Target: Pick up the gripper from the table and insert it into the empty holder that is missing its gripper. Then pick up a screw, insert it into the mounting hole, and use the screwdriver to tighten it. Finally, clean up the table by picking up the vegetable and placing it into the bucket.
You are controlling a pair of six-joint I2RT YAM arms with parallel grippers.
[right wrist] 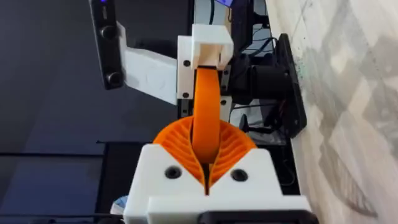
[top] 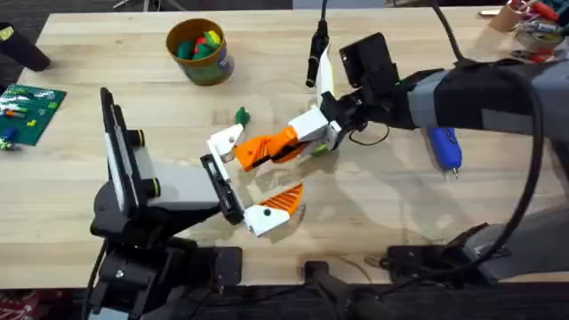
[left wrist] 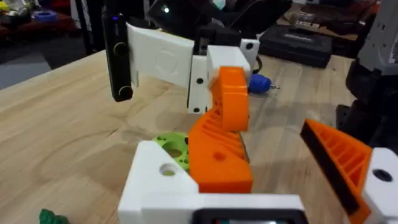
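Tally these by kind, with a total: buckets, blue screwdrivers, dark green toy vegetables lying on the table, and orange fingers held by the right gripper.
bucket: 1
blue screwdriver: 1
dark green vegetable: 1
orange gripper finger held in the right gripper: 1
Total: 4

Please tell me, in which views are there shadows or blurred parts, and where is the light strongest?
Overhead: soft grey shadows lie on the light wooden table under the right arm. Left wrist: the background room is blurred. Right wrist: bright light washes the plank surface; the orange wedge-shaped gripper is sharp, the background dark.
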